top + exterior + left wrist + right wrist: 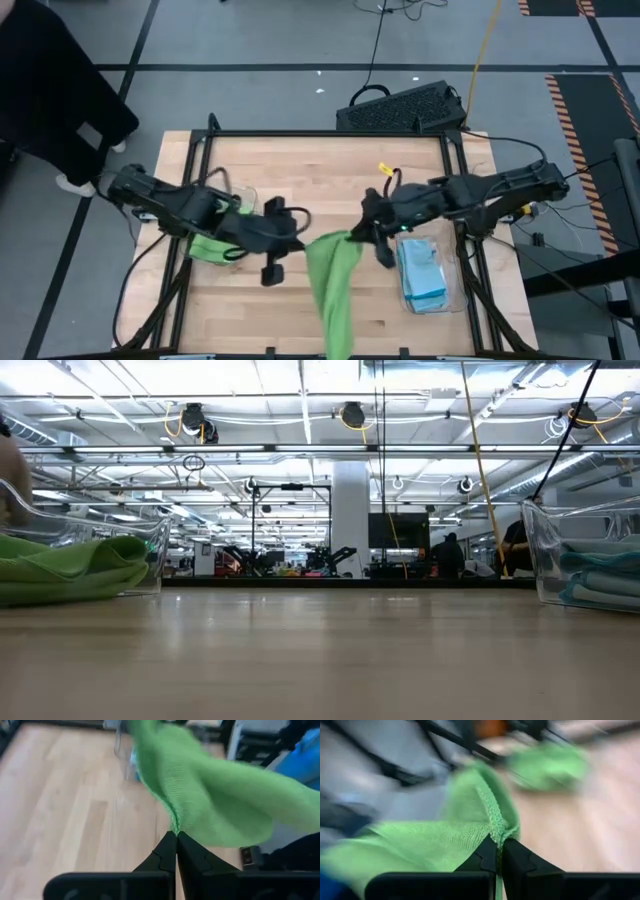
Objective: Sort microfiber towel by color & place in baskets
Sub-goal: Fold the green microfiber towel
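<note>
A lime green microfiber towel (332, 280) hangs over the middle of the table between my two grippers. My left gripper (298, 243) is shut on its left upper part and my right gripper (358, 237) on its right upper part. The left clear basket (215, 248) holds folded green towels (70, 568). The right clear basket (428, 278) holds light blue towels (600, 578). The low view shows neither gripper nor the held towel. My left gripper pinches a hemmed edge of the green towel (175, 826) between its two shut fingers, coming from the table's left and slanting down. The cloth spreads away beyond the fingers, clear of the table. My right gripper pinches a bunched, stitched edge of the towel (498, 831) between its shut fingers, coming from the table's right, slanting down. The cloth falls away below and past the fingers.
A black perforated crate (400, 108) stands just past the table's far edge. A person in dark clothing (50, 90) is at the far left corner. Bare wood lies across the far half and the near left of the table (300, 170).
</note>
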Available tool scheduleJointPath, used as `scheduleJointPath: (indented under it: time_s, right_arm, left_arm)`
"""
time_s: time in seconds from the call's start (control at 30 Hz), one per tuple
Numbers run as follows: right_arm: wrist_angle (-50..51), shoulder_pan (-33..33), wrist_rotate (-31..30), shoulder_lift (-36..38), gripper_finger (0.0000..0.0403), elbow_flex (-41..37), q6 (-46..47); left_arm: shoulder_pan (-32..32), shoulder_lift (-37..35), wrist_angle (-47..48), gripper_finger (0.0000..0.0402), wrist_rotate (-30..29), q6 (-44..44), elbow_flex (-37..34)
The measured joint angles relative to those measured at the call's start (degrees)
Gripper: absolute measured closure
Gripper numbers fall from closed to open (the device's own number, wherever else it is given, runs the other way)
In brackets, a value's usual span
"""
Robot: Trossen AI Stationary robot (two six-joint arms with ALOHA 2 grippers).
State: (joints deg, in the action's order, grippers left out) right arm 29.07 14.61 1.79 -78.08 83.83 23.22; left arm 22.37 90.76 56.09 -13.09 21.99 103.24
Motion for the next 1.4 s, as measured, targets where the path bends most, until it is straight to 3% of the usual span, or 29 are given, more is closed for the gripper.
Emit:
scheduleJointPath:
  time_s: [0.13,0.23,0.37,0.53,0.7,0.83,0.93,1.07,1.17,1.4]
  right_arm:
    - [7.34,-2.60,-9.70,-0.31,0.0399,-5.93,1.72]
    - [6.82,-5.58,-12.57,-0.33,0.0399,-13.44,3.22]
    - [0.53,-9.22,-10.17,-0.41,0.0399,-23.69,5.91]
    - [-10.72,-10.35,-1.56,-0.39,0.0399,-29.85,11.10]
    - [-22.43,-9.64,4.29,0.50,0.0399,-29.10,10.54]
    - [-29.73,-9.61,8.11,3.11,0.0399,-25.49,10.37]
    - [-33.68,-8.89,10.81,4.74,0.0399,-22.77,10.27]
    - [-37.54,-6.22,14.37,6.09,0.0399,-18.32,9.93]
    - [-37.69,-3.16,15.32,5.95,0.0399,-15.52,7.41]
    - [-30.65,-1.97,12.21,5.95,0.0399,-17.35,4.62]
  left_arm:
    - [-4.55,2.38,-2.18,0.0393,1.78,0.79,-8.45]
    - [-9.18,3.41,-4.74,0.0393,1.17,0.95,-14.73]
    - [-15.00,4.06,-5.77,0.0392,0.65,-0.46,-20.95]
    - [-18.54,3.15,-5.00,0.0392,2.50,-2.13,-22.01]
    - [-16.79,2.84,0.38,0.0392,5.85,-7.12,-15.91]
    - [-13.34,2.80,5.91,0.0392,12.86,-11.43,-7.64]
    - [-9.61,2.88,11.83,0.0392,14.58,-11.70,0.26]
    - [-3.11,2.80,18.38,0.0392,12.13,-9.20,13.41]
    - [0.43,2.77,22.77,0.0392,2.17,-7.52,19.10]
    - [-3.06,3.44,20.72,0.0392,2.63,-12.43,17.20]
